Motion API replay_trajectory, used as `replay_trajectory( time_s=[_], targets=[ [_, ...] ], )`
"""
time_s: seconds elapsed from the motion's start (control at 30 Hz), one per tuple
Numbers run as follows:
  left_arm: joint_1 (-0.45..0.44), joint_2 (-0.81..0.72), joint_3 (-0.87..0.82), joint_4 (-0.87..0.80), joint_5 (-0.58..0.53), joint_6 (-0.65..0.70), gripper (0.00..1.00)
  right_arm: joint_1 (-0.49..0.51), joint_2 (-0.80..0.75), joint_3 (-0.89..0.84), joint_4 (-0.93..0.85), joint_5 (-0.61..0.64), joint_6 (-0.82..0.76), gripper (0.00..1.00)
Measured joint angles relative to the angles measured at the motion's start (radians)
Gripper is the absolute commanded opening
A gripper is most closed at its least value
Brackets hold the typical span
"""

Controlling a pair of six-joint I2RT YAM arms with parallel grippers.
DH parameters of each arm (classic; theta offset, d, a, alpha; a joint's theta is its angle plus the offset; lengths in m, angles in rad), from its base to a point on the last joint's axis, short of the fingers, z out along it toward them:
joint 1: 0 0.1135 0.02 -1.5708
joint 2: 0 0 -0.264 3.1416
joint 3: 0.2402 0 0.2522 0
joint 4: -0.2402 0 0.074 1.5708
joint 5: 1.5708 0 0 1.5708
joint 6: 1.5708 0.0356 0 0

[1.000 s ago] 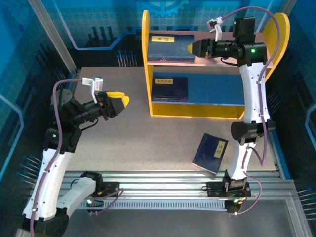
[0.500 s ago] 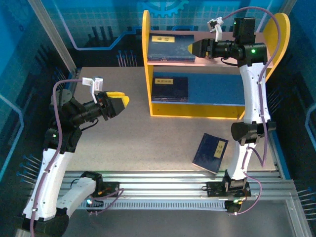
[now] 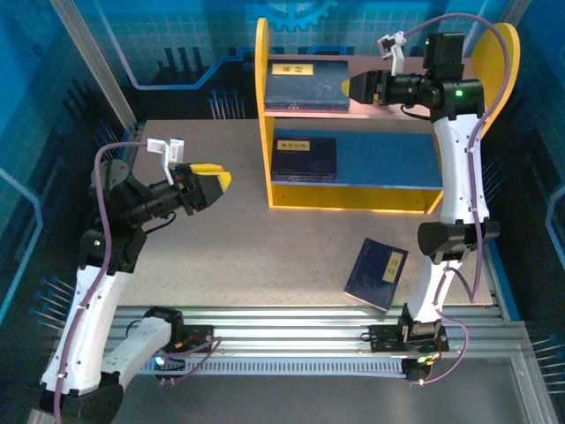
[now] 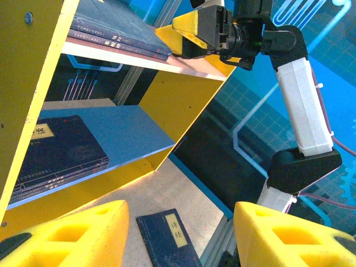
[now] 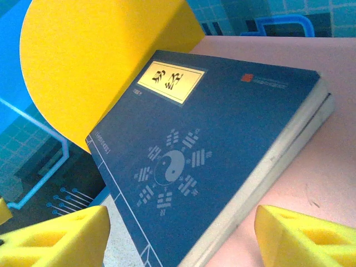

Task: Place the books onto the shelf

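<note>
Nothing gripped by either arm.
Right fingers [image 5: 55,236] spread wide, empty, just short of the book stack [image 5: 222,144] on the shelf's [image 3: 261,106] top board [image 5: 317,183]. Left fingers [image 4: 67,233] apart, empty, above the worktop [image 3: 247,256]. Second stack [image 3: 303,157] on the lower board [image 3: 388,159]; one book [image 3: 377,273] flat on the worktop.

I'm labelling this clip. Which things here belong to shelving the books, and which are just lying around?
Part of the job:
- book on the table
- books on the top board
- books on the lower board
- shelf

Just there:
- table
- metal rails
- purple cable
</note>
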Motion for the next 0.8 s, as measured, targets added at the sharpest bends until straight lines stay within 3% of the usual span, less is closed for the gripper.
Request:
replay_trajectory(
  time_s=[0.27, 0.53, 0.67, 0.8],
  targets=[
    [0.000, 0.015, 0.003, -0.013, 0.000, 0.000, 0.50, -0.017, -0.124, -0.183, 0.057, 0.047, -0.027, 0.70],
    [-0.026, 0.079, -0.020, -0.053, -0.033, -0.025, 0.52, -0.014, -0.515, -0.647, 0.143, 0.259, -0.017, 0.71],
    [-0.107, 0.116, -0.090, -0.050, -0.071, -0.072, 0.50, 0.018, -0.702, -0.888, 0.109, 0.401, 0.009, 0.72],
    [-0.272, 0.206, -0.191, -0.032, -0.144, -0.122, 0.51, 0.052, -0.907, -1.154, 0.063, 0.529, 0.073, 0.72]
  ],
)
